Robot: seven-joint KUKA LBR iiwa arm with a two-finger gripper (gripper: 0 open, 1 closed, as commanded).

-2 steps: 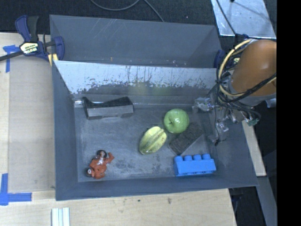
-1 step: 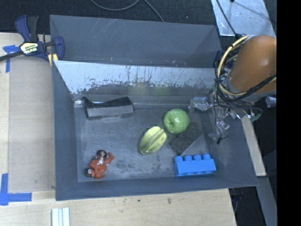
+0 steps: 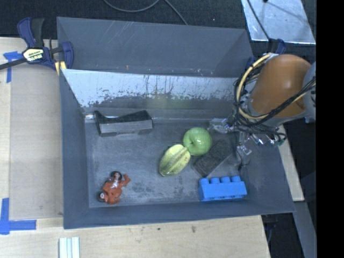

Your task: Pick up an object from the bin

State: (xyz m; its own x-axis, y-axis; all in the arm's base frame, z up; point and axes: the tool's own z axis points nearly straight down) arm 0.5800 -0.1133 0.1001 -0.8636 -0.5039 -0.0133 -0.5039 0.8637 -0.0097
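Bin (image 3: 156,52) count: six loose things, one of each.
- one dark grey block (image 3: 123,122), far left, lying along the far wall
- one green apple (image 3: 197,141), centre right
- one yellow-green ribbed fruit (image 3: 174,160), touching the apple's near-left side
- one dark flat pad (image 3: 212,159), just right of both fruits
- one blue studded brick (image 3: 222,188), near right, by the near wall
- one small orange-red figure (image 3: 113,187), near left, well apart from the rest

Arm (image 3: 279,85) enters from the right, with an orange cover and looped cables at the wrist. Jaws hang low over the right side of the bin floor, just beside the pad's far-right end. Cannot tell if they are open or closed. Nothing seen held between them.

Nearest thing is the pad. It is dark charcoal, thin, roughly rectangular, dull-surfaced, and lies flat on the floor. Its long axis is diagonal, near-left to far-right, with the far-right end pointing toward the jaws. The near end sits close to the brick's far edge; the left edge is near the apple. Contact with either is unclear.
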